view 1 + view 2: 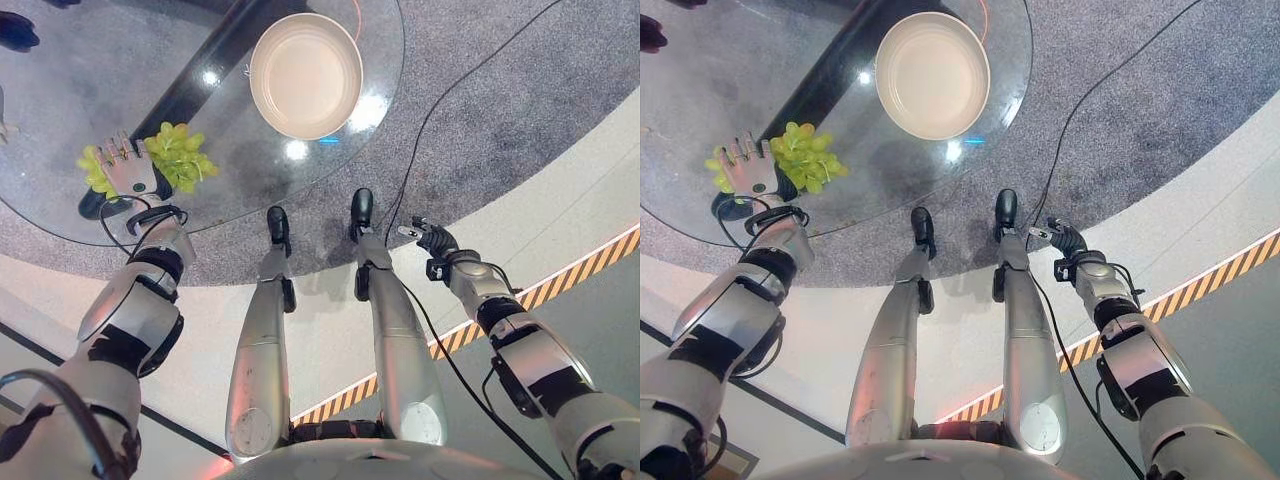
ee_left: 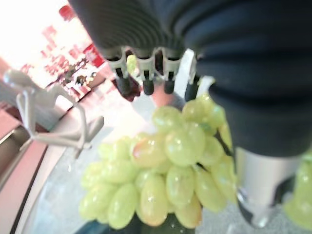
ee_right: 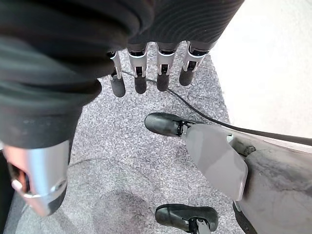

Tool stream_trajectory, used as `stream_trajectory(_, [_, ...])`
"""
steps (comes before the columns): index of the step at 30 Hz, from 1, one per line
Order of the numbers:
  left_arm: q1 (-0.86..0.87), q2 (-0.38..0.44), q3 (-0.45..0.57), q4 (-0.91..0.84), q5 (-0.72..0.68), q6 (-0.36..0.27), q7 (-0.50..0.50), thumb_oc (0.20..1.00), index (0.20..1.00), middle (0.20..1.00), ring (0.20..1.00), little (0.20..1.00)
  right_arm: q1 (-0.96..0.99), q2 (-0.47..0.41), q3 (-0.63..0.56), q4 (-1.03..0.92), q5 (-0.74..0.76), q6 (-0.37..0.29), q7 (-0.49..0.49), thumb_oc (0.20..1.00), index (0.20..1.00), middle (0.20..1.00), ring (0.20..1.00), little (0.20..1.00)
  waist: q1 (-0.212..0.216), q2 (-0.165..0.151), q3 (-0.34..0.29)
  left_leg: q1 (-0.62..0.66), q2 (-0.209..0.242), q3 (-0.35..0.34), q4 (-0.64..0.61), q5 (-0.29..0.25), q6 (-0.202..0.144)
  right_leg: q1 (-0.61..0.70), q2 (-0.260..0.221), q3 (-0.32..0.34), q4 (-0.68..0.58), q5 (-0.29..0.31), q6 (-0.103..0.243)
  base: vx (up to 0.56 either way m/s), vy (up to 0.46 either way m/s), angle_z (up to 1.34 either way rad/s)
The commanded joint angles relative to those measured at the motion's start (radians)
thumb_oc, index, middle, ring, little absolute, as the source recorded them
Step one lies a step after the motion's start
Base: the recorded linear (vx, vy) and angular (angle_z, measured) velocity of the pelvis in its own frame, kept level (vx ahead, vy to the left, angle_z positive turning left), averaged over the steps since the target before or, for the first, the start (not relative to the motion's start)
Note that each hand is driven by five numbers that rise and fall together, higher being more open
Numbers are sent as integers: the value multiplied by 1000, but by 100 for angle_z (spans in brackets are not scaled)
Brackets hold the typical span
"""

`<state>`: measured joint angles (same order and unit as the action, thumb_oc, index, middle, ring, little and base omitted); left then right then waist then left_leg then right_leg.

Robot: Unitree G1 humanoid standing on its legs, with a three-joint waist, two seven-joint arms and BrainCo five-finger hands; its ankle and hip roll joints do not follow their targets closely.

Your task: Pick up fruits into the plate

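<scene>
A bunch of green grapes (image 1: pixel 182 157) lies on the left side of the round glass table (image 1: pixel 60 90). My left hand (image 1: pixel 127 170) rests over the middle of the bunch, fingers straight and open, with grapes showing on both sides of it. From the left wrist, the grapes (image 2: pixel 165 170) sit right under the palm, between the fingers (image 2: pixel 144 73) and the thumb. An empty cream plate (image 1: pixel 305 75) stands near the right edge of the table, well apart from the grapes. My right hand (image 1: pixel 432 240) hangs open beside the table over the grey carpet, holding nothing.
A dark bar of the table's base (image 1: pixel 200 70) runs under the glass between the grapes and the plate. A white wire frame (image 2: pixel 48 122) stands just past the grapes. Yellow-black striped tape (image 1: pixel 560 285) crosses the floor at the right.
</scene>
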<state>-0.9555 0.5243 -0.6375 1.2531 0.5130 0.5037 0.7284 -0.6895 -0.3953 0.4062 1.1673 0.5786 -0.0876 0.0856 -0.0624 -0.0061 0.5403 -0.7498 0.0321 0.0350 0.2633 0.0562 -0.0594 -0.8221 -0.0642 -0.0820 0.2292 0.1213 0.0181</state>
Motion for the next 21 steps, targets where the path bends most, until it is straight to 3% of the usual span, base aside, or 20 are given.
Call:
stream_trajectory(1, [33, 15, 28, 54, 58, 59, -20, 1000, 1000, 1000, 1000, 1000, 37, 18, 4, -12, 26, -16, -5, 1000, 1000, 1000, 1000, 1000, 5, 4, -20, -32, -85, -25, 53, -41, 36, -40, 85, 36, 159, -127, 10, 50, 30, -4])
stream_trajectory(6, [19, 8, 3, 62, 76, 80, -61, 1000, 1000, 1000, 1000, 1000, 26, 21, 7, -13, 34, -20, -3, 1000, 1000, 1000, 1000, 1000, -1, -1, -20, -56, -81, -20, 63, -43, 37, -66, 93, 45, 163, -122, 9, 33, 19, -5])
stream_trajectory(7, [16, 7, -4, 60, 85, 82, -99, 752, 752, 752, 752, 752, 22, 21, 8, -14, 36, -17, -6, 1000, 1000, 1000, 1000, 1000, -2, -2, -20, -61, -82, -21, 65, -43, 37, -71, 96, 48, 163, -121, 9, 0, 0, 0])
stream_trajectory(8, [14, 3, -12, 63, 84, 81, -119, 454, 454, 454, 454, 454, 19, 21, 8, -14, 35, -17, -5, 1000, 1000, 1000, 1000, 1000, -3, -2, -20, -66, -81, -20, 66, -43, 37, -76, 97, 48, 163, -120, 9, 0, 0, 0])
stream_trajectory(10, [13, -3, -20, 69, 100, 62, -190, 200, 200, 200, 200, 200, 16, 21, 6, -10, 33, -22, -4, 1000, 1000, 1000, 1000, 1000, -6, -1, -20, -72, -81, -19, 64, -44, 39, -85, 99, 51, 162, -119, 10, 0, 0, 0])
stream_trajectory(13, [24, -10, -35, 76, 78, 51, -244, 200, 200, 200, 200, 200, 13, 17, 5, -14, 32, -24, -7, 1000, 1000, 1000, 1000, 1000, -9, 2, -20, -80, -79, -16, 62, -41, 38, -92, 103, 55, 161, -116, 10, 1, 10, -1])
stream_trajectory(21, [26, -22, -46, 84, 38, 48, -267, 200, 200, 200, 200, 200, 7, 11, 10, -22, 26, -34, -8, 1000, 1000, 1000, 1000, 1000, -14, 5, -20, -79, -75, -14, 57, -37, 37, -93, 107, 60, 162, -118, 9, -12, 26, -6])
